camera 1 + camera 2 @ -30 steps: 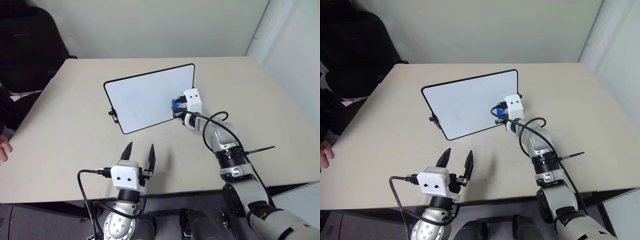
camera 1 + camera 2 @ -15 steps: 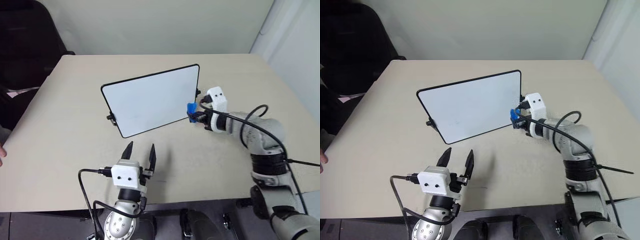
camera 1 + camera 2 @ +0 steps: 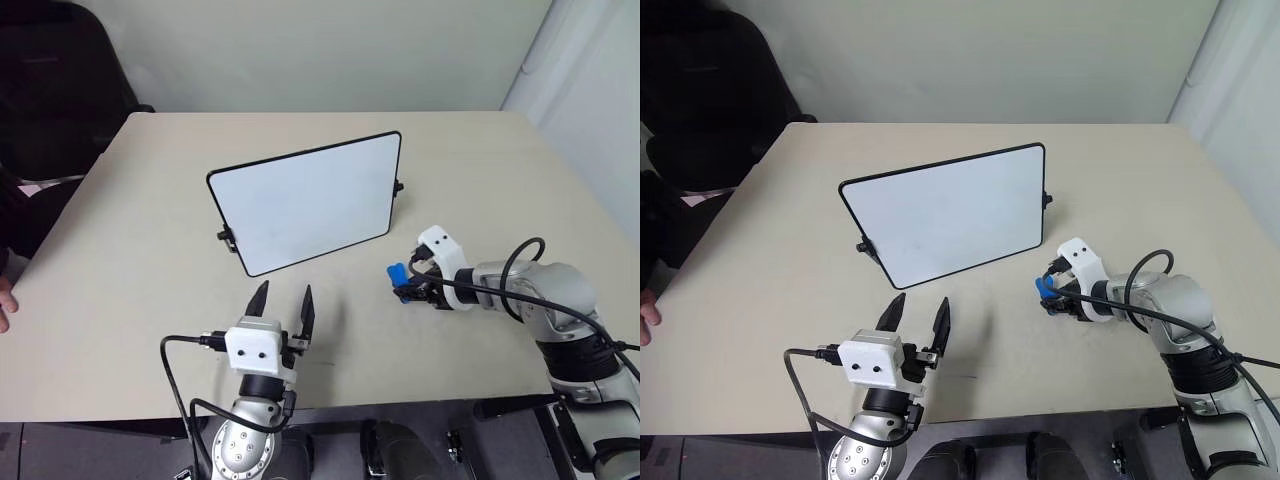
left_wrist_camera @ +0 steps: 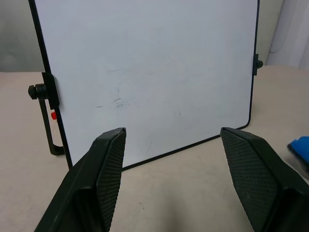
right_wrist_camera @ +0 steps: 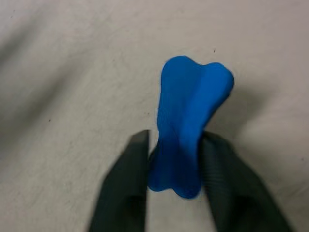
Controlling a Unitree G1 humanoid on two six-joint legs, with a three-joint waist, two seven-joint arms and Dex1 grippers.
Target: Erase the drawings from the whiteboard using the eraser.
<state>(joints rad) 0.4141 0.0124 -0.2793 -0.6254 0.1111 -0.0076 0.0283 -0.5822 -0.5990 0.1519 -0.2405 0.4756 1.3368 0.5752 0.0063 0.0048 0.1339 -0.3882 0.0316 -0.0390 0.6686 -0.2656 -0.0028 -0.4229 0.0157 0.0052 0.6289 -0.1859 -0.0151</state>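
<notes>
Blue is the eraser [image 3: 397, 272] that my right gripper [image 3: 405, 285] has between its fingers over the beige table [image 3: 120, 260]. From the head views, my right arm comes in from the right side, bent, and the gripper points toward the left and down, near the table surface. It is just in front of the whiteboard [image 3: 305, 200] and off its right lower corner, apart from it. My left gripper [image 3: 283, 303] stands close to me, in front of the board's lower edge, pointing forward, its two black fingers spread wide with nothing between them. The board's face looks clean; I see no blue scribble on it. At the far left edge, part of a person's hand [image 3: 5, 303] shows.

From my left wrist, the two fingers [image 4: 108, 166] stand wide apart and the board [image 4: 154, 63] rises behind them, with faint grey smudges and a black clip [image 4: 46, 92] on its side. The eraser [image 4: 300, 147] shows at the edge.

From my right wrist, both fingers [image 5: 128, 183] are opening around the eraser [image 5: 186, 121], above bare table. I can read no writing anywhere.
</notes>
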